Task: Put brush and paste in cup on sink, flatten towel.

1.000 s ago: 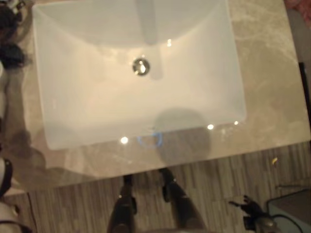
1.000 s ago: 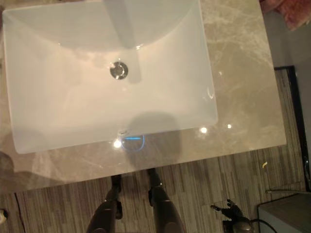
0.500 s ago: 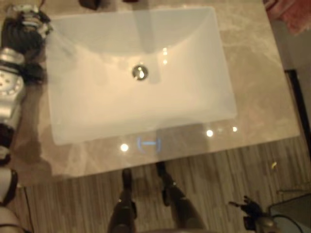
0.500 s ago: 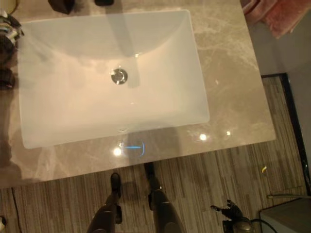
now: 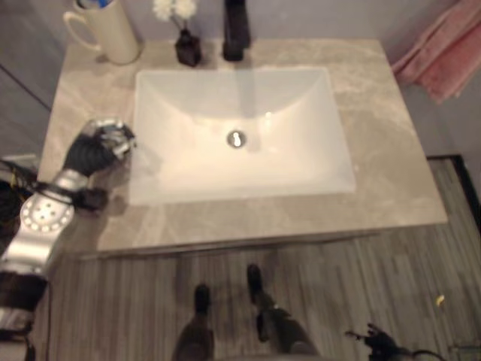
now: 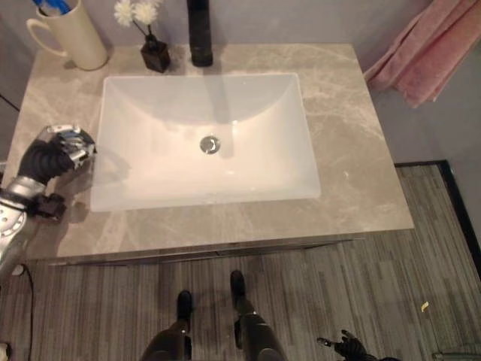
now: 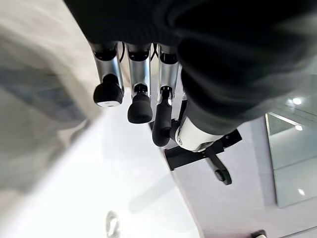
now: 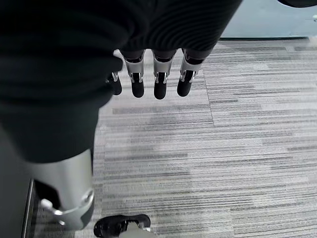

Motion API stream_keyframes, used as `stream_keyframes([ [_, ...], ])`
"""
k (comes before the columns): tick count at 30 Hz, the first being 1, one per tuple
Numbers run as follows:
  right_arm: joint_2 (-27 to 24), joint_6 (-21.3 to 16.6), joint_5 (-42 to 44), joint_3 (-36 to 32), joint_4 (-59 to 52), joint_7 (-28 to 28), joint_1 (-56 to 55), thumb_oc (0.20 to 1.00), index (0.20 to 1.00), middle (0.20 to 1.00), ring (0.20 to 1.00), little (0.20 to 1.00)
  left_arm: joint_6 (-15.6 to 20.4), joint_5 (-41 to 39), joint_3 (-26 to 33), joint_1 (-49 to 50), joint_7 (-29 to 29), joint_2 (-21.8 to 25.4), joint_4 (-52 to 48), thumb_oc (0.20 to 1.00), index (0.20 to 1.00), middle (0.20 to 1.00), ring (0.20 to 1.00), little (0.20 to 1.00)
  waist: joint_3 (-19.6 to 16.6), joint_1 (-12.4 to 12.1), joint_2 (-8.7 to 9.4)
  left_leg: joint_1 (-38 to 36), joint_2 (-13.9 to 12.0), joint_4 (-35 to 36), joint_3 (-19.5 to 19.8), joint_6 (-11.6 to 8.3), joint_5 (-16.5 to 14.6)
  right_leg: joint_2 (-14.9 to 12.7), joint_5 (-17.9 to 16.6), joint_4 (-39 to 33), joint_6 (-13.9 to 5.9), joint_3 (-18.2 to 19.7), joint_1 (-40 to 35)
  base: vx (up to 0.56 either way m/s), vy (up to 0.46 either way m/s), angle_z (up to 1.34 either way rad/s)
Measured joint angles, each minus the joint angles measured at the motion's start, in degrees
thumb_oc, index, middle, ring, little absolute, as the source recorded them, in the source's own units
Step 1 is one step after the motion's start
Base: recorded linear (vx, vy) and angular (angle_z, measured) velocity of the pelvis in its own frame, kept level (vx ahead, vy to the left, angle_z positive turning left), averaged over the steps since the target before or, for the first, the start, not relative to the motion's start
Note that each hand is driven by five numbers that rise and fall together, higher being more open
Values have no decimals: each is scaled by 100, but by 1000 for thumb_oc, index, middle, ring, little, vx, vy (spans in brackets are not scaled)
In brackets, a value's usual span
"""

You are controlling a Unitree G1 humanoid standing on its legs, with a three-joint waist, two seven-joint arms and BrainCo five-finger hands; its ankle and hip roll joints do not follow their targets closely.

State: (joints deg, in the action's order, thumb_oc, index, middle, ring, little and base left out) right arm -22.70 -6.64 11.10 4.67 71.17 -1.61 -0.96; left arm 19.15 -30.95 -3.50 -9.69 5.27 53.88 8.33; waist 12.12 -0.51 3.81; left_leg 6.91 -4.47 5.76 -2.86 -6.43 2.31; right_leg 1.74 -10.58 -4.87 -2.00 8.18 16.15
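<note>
A cream cup [image 5: 105,31] with a handle stands at the counter's back left corner, and blue items [image 6: 54,7] stick out of its top. Off the counter's right end hangs a pink towel [image 6: 425,49] in loose folds. My left hand [image 5: 96,149] hovers over the counter beside the left rim of the white sink [image 5: 154,90]. Its fingers [image 7: 140,106] are relaxed and hold nothing. My right hand [image 6: 344,347] hangs low over the floor in front of the counter, its fingers [image 8: 157,87] relaxed and empty.
A black faucet [image 5: 234,30] rises behind the basin, with a small dark vase of white flowers [image 5: 185,43] to its left. The marble counter [image 5: 391,173] stretches right of the sink. Striped grey floor [image 8: 237,148] lies in front.
The camera has pulled back and tilted up, bringing the cup, vase, faucet and towel into view. My left hand has moved along the sink's left rim toward the counter's front.
</note>
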Motion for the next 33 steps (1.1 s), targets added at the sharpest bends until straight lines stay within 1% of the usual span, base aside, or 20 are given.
stream_keyframes([
  [2,13,-1,-2,-14,-6,-1,0,1000,1000,1000,1000,1000,-33,47,125,224,70,-51,-46,200,200,200,200,200,-12,-16,3,-45,-4,0,30,6,-11,-2,10,1,13,-28,-55,-24,-11,7],
  [4,27,10,-2,-19,1,1,5,1000,1000,1000,1000,1000,-76,118,513,632,122,-143,-137,200,200,200,200,200,-25,-41,-6,-147,-7,3,34,18,-13,-2,13,1,16,-31,-167,-31,-11,-1],
  [5,26,9,-1,-18,-8,1,-63,1000,1000,1000,1000,1000,-79,218,935,926,79,-372,-207,200,200,200,200,200,-70,-25,-29,-224,-5,5,19,27,-32,-1,30,-11,21,-9,-233,0,0,0],
  [6,26,9,-1,-17,-8,1,-87,1000,1000,1000,1000,1000,-83,220,930,926,59,-362,-207,200,200,200,200,200,-89,-36,-38,-211,-4,5,27,27,-32,-2,36,-26,17,-16,-230,0,0,0],
  [7,46,19,-3,-15,17,7,-111,1000,1000,1000,1000,1000,-81,266,1116,1027,18,-403,-274,200,200,200,200,200,-121,-146,-43,-211,-3,2,40,28,-33,-11,39,-1,10,-33,-230,6,1,4],
  [8,47,20,-3,-15,14,4,-127,1000,1000,1000,1000,1000,-81,270,1294,1097,-25,-510,-305,200,200,200,200,200,-136,-149,-52,-218,-1,3,42,27,-33,-11,38,-1,10,-30,-238,5,-2,5],
  [10,56,26,-11,-16,34,7,-148,1000,1000,1000,1000,1000,-66,269,1667,1174,-180,-689,-306,200,200,200,200,200,-159,-206,-62,-257,-4,2,73,31,-30,-15,40,-1,11,-67,-293,4,0,7],
  [12,103,26,-192,-12,146,10,-162,1000,1000,1000,1000,1000,35,281,2120,1351,-394,-1026,-311,200,200,200,200,200,-193,-220,-86,-369,-11,7,126,32,-49,-15,89,-12,20,-105,-428,19,12,11],
  [13,121,30,-225,-13,197,9,-166,1000,1000,1000,1000,1000,47,317,2225,1471,-462,-1074,-288,200,200,200,200,200,-226,-280,-97,-369,-12,21,146,22,-63,-17,113,-22,41,-125,-437,37,15,12],
  [14,155,34,-225,-13,222,9,-186,1000,1000,1000,1000,1000,94,427,2656,1715,-640,-1292,-162,200,200,200,200,200,-250,-287,-120,-436,-11,12,164,33,-66,-20,117,-22,34,-132,-514,29,10,11],
  [15,167,33,-227,-14,228,8,-219,1000,1000,1000,1000,1000,103,437,2668,1808,-708,-1289,-105,200,200,200,200,200,-269,-339,-128,-433,-11,6,182,33,-66,-23,128,-30,30,-150,-527,35,20,8],
  [16,183,50,-230,-23,295,11,-180,1000,1000,1000,1000,1000,257,492,2824,1897,-763,-1424,245,200,200,200,200,200,-316,-399,-153,-466,-7,3,181,38,-68,-28,148,-11,48,-155,-549,0,0,0],
  [18,218,20,-243,-21,317,10,-187,1000,1000,1000,1000,1000,234,473,2989,1987,-971,-1724,757,200,200,200,200,200,-421,-423,-196,-517,-5,7,179,57,-84,-30,171,-38,57,-151,-601,41,17,1],
  [21,266,27,-292,-21,407,14,-155,1000,1000,1000,1000,1000,317,448,3125,2016,-1093,-1989,1144,200,200,200,200,200,-443,-505,-181,-534,-3,3,179,55,-86,-32,172,-37,57,-154,-620,55,12,1],
  [22,273,23,-402,-5,405,25,-157,1000,1000,1000,1000,1000,306,354,3312,1949,-1311,-2271,1702,200,200,200,200,200,-515,-511,-191,-558,-1,8,171,62,-87,-34,172,-39,57,-134,-634,61,12,-4],
  [28,274,34,-447,11,467,182,-157,1000,1000,1000,1000,1000,381,318,3333,1911,-1865,-2351,3695,200,200,200,200,200,-556,-518,-187,-796,-6,25,140,63,-135,-25,190,-39,61,-110,-859,57,11,-3],
  [29,284,31,-447,25,463,256,-167,1000,1000,1000,1000,1000,269,211,3355,1830,-2062,-2361,4406,200,200,200,200,200,-617,-498,-197,-810,-1,25,117,68,-143,-25,189,-38,60,-90,-863,36,20,-8],
  [31,305,40,-458,46,476,288,-169,1000,1000,1000,1000,1000,240,213,3338,1812,-2151,-2357,4899,200,200,200,200,200,-648,-489,-178,-805,2,25,116,67,-143,-25,189,-26,60,-98,-856,28,24,-4],
  [32,305,39,-506,76,471,319,-172,1000,1000,1000,1000,1000,158,216,3325,1756,-2194,-2374,5452,200,200,200,200,200,-679,-460,-180,-827,1,25,83,73,-140,-25,188,1,59,-79,-860,23,35,-5],
  [33,308,39,-554,101,473,349,-185,1000,1000,1000,1000,1000,83,218,3301,1801,-2207,-2401,5694,200,200,200,200,200,-693,-459,-184,-834,3,25,79,70,-142,-23,188,10,59,-76,-867,31,59,-11],
])
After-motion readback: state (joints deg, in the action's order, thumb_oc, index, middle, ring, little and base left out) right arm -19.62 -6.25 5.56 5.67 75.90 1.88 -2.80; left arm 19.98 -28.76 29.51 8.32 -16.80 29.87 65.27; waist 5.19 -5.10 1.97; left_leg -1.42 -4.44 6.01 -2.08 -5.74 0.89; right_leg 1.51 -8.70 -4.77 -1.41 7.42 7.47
